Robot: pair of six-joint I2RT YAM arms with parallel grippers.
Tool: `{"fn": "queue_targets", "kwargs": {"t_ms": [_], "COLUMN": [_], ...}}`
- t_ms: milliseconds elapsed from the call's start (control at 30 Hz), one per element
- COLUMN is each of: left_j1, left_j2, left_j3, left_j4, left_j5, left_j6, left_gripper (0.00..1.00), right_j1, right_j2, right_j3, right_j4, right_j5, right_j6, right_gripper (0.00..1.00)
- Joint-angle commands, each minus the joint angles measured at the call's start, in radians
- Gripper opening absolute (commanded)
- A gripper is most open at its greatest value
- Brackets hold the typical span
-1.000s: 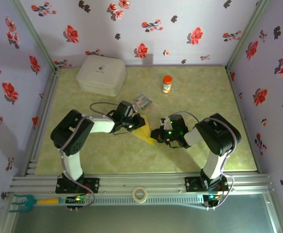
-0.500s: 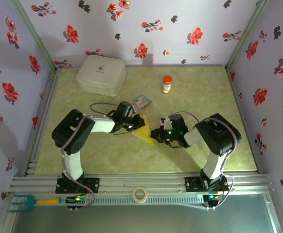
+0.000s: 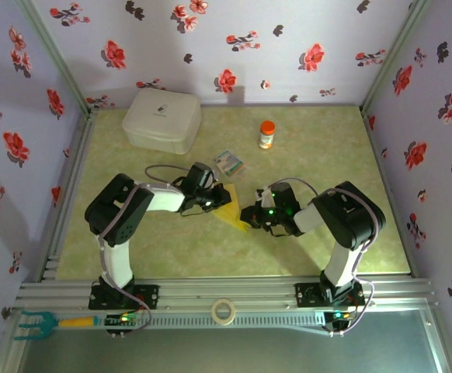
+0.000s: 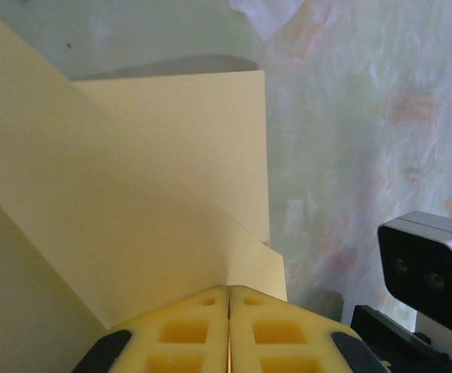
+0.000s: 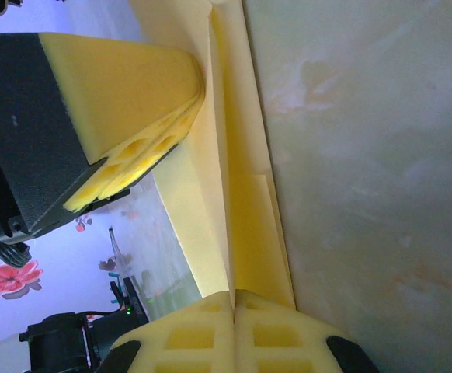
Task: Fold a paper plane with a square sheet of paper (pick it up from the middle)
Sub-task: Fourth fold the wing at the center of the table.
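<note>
The yellow sheet of paper (image 3: 231, 211) is folded into a pointed wedge with long creases, a paper plane shape, and hangs just above the mat between my two grippers. My left gripper (image 3: 220, 199) is shut on its left end; in the left wrist view the jaws (image 4: 230, 289) pinch a crease of the layered paper (image 4: 156, 179). My right gripper (image 3: 249, 218) is shut on the right tip; in the right wrist view its jaws (image 5: 232, 294) clamp the fold of the paper (image 5: 238, 179). The left gripper's fingers (image 5: 125, 93) show at the upper left there.
A white box (image 3: 162, 119) stands at the back left and an orange-capped bottle (image 3: 266, 134) at the back centre. A small colourful packet (image 3: 228, 162) lies just behind the grippers. A tape roll (image 3: 224, 311) and a green-headed tool (image 3: 32, 322) rest on the front rail.
The left arm's elbow has shifted slightly to the right. Both grippers stay shut on the paper in about the same place.
</note>
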Motion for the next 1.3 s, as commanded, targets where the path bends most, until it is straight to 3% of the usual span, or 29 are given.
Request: {"fn": "queue_targets", "kwargs": {"t_ms": [0, 467, 667, 767, 1100, 1267], "left_j1": [0.01, 0.01, 0.01, 0.01, 0.01, 0.01], "left_j2": [0.036, 0.069, 0.067, 0.065, 0.064, 0.064], "left_j3": [0.024, 0.029, 0.024, 0.025, 0.019, 0.018], "left_j4": [-0.058, -0.105, -0.101, -0.099, -0.083, -0.081], "left_j5": [-0.007, 0.003, 0.006, 0.006, 0.01, 0.011], "left_j6": [0.028, 0.044, 0.041, 0.04, 0.033, 0.032], "left_gripper": [0.08, 0.07, 0.07, 0.06, 0.06, 0.06], "right_j1": [0.002, 0.002, 0.006, 0.012, 0.047, 0.048], "right_j2": [0.031, -0.004, -0.095, -0.122, -0.136, -0.15], "right_j3": [0.006, 0.003, 0.011, 0.013, 0.027, 0.024], "right_j4": [-0.092, -0.113, -0.252, -0.325, -0.434, -0.484], "right_j5": [0.091, 0.099, 0.109, 0.118, 0.152, 0.185], "right_j6": [-0.032, -0.03, -0.093, -0.133, -0.179, -0.196], "right_gripper": [0.01, 0.06, 0.24, 0.27, 0.25, 0.18]}}
